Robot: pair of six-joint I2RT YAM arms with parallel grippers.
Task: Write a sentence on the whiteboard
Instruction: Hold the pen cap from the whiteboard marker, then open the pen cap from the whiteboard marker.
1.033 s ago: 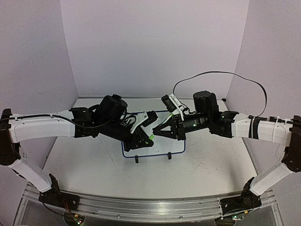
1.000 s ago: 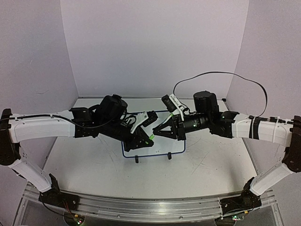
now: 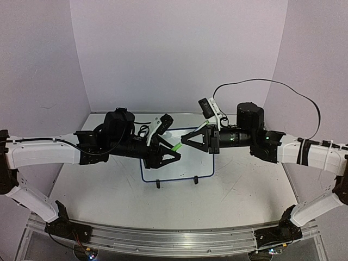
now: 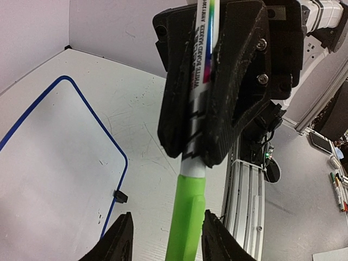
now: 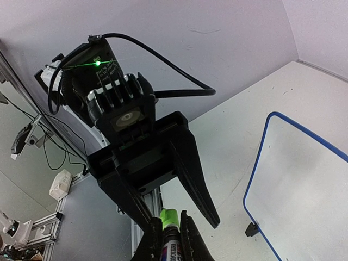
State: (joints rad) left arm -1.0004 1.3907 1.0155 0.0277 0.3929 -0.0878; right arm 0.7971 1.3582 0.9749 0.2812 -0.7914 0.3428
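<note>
Right gripper (image 4: 193, 153) is clenched on the barrel of the whiteboard marker (image 4: 200, 65). The grip is mid-barrel, with the printed label running through the jaws.

Key relation: the marker's long axis runs straight from the right jaws toward the left gripper (image 4: 168, 217). The green cap (image 4: 187, 223) leads and sits between the left fingers (image 4: 117, 239). Those fingers are spread and straddle the cap rather than pinching it. There's a gap on one side; the other side looks close to touching.

In the top view the axis slopes slightly down from the right jaws to the left ones.

The capped writing end points into the left jaws, not at the board.

The whiteboard (image 3: 185, 166) lies flat on the table (image 4: 147, 125) below both jaw sets. The face visible from both wrist cams is blank, no sentence visible.

My read: this is an uncapping step. The left is the nearer arm to the cap, so it closes on the cap and then pulls apart along the marker axis. Any off-axis pull risks twisting the barrel in the right grip.
</note>
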